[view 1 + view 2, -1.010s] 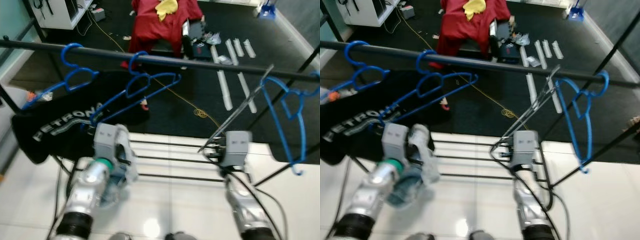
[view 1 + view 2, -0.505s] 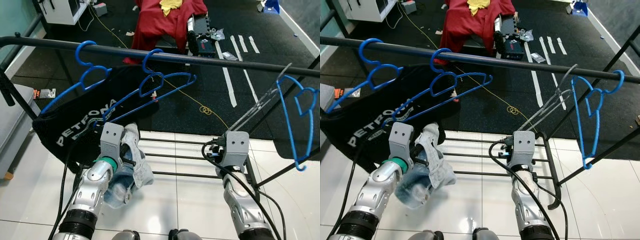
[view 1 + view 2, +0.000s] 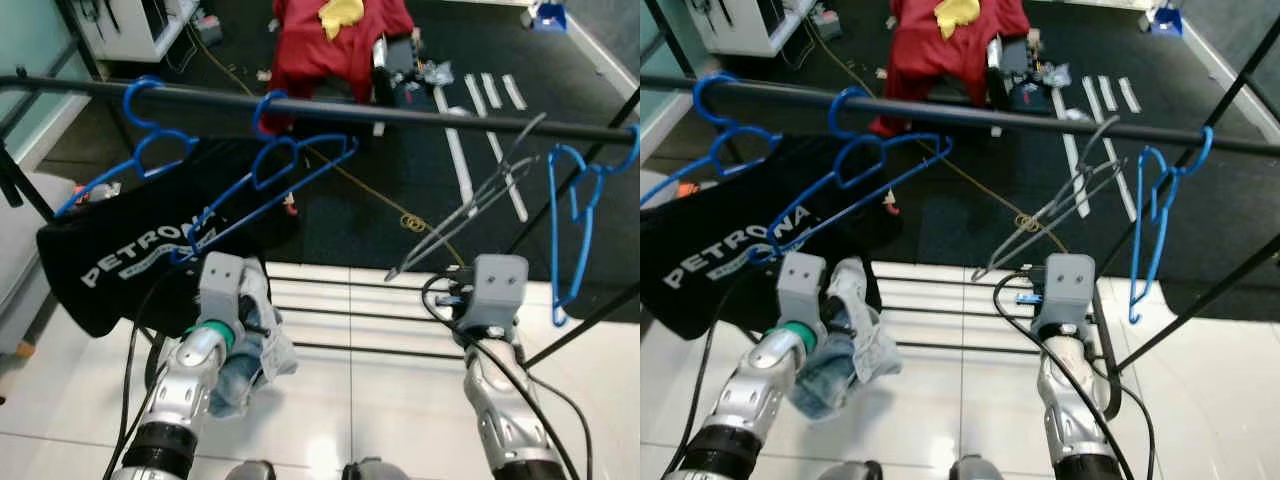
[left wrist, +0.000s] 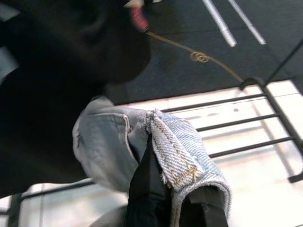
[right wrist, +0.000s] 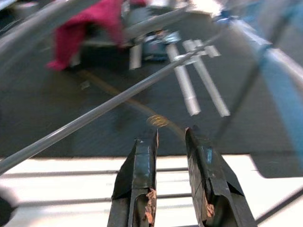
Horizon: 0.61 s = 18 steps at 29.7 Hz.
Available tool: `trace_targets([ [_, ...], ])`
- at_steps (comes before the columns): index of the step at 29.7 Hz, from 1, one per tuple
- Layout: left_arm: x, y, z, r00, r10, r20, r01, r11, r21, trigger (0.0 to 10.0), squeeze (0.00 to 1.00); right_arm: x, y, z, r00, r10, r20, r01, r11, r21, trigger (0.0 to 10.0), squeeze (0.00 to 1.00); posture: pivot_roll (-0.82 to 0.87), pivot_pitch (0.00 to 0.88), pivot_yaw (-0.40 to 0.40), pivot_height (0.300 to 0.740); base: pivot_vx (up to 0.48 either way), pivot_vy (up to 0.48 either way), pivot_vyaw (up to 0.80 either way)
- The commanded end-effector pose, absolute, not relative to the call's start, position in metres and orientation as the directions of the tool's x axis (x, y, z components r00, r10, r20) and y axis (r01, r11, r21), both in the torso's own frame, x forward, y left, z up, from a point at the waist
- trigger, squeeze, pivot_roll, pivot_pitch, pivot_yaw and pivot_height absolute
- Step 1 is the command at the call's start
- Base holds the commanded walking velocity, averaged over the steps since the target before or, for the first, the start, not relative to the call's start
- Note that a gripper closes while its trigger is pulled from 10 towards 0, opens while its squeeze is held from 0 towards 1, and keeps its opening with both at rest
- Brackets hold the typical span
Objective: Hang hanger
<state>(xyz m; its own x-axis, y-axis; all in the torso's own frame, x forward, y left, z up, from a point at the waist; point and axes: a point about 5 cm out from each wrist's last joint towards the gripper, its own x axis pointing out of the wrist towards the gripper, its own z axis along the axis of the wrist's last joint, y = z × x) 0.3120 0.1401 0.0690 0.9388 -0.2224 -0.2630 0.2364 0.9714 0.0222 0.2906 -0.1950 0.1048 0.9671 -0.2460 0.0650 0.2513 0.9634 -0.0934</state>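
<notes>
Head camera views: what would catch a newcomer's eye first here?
Bright blue hangers on the dark rail stand out, one carrying a black printed shirt on the robot's left. A grey hanger hangs tilted above the right gripper. The left gripper clutches bunched denim.

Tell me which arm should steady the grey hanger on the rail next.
Right. The right end effector is empty, fingers apart, close by the grey hanger on the rail. The left end effector is shut on a denim garment, farther away.
</notes>
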Motion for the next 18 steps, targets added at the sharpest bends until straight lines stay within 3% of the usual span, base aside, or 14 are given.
trace_targets([
  [1,0.314,0.139,0.071,0.940,-0.222,-0.258,0.239,0.970,0.035,10.0,0.00,0.288,-0.199,0.106,0.958,-0.279,0.072,0.286,0.952,-0.106,10.0,0.00,-0.07,0.066,0.010,0.740,0.000,0.000,0.00],
  [10,0.314,0.138,0.071,0.938,-0.232,-0.256,0.248,0.968,0.032,10.0,0.00,0.276,-0.214,0.128,0.898,-0.399,0.188,0.426,0.894,-0.139,10.0,0.00,-0.08,0.077,0.022,0.740,0.000,0.000,0.00],
  [18,0.314,0.138,0.072,0.935,-0.246,-0.254,0.262,0.965,0.032,10.0,0.00,0.271,-0.207,0.144,0.887,-0.358,0.292,0.393,0.917,-0.070,10.0,0.00,-0.07,0.083,0.034,0.740,0.000,0.000,0.00],
])
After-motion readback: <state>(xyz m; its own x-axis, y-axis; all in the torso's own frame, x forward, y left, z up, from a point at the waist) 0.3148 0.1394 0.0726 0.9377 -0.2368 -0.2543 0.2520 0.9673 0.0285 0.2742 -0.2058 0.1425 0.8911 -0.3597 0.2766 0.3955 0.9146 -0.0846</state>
